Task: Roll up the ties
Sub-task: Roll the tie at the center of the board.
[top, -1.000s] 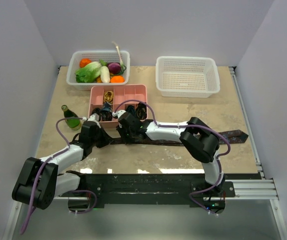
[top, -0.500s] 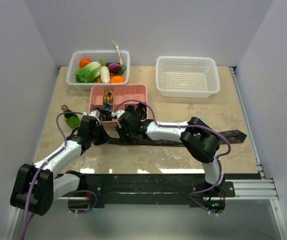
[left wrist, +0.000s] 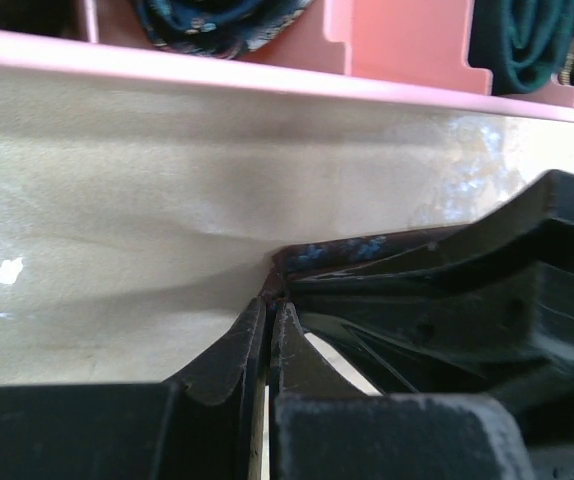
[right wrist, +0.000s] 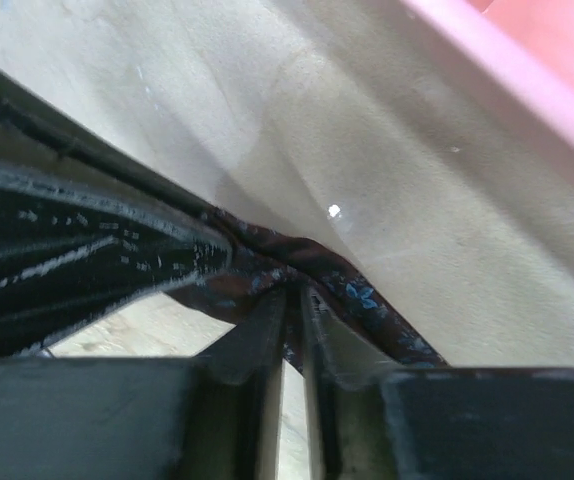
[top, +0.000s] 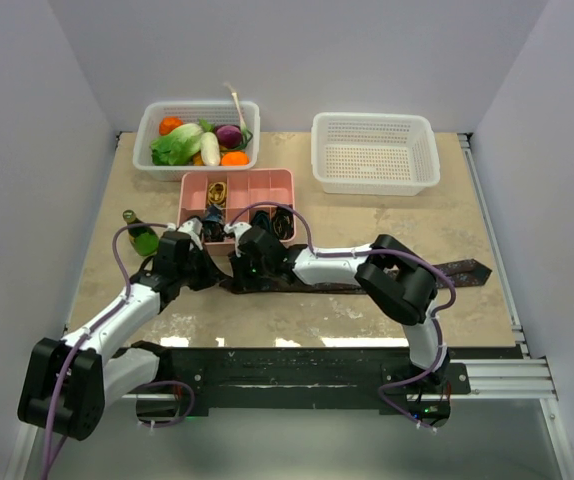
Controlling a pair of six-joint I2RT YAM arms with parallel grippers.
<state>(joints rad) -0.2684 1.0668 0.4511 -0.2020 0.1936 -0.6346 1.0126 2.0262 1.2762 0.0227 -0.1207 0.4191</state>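
A tie (top: 467, 269), likely limp and slippery, lay just in front of the pink tray, its left end, the likeliest hold, pinched by the right fingers (right wrist: 257, 335), with the left fingers (left wrist: 239, 348) pressed together beside it.

At the back, left basket (top: 197, 104) and right basket (top: 372, 118) — tray (top: 267, 185) before the left, tie (top: 462, 269) before the tray.

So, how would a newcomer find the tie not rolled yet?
Find the pink tray in the middle of the table. Just outside its near edge, one dark tie lies flat as a long strip. The ties inside the tray are coiled.
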